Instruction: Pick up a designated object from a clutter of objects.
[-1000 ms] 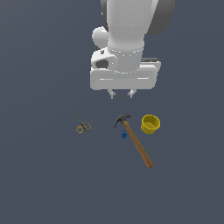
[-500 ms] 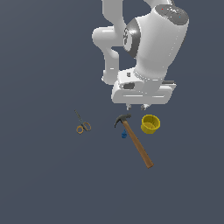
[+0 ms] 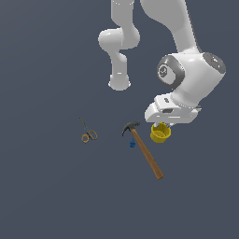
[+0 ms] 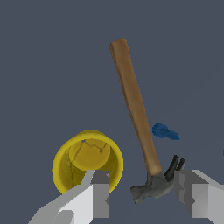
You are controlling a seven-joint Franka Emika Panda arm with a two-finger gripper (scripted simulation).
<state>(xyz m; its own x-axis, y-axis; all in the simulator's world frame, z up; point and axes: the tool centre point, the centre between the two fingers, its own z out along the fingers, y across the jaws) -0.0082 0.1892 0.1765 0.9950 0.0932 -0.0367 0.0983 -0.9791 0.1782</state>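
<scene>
We see the gripper (image 4: 142,192) spread wide, holding nothing, low over the cup (image 4: 87,162). The cup sits upright on the floor, under one finger (image 4: 97,192), beside the hammer (image 4: 138,118).

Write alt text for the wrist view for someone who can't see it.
Open gripper above a yellow cup, one finger over the cup's rim, the other beside the dark head of a wooden-handled hammer. A small blue item lies next to the hammer's handle on the dark grey surface.

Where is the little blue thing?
In the exterior view, the blue item lies beside the hammer, just off its handle on the exterior view's left, below the dark head.
</scene>
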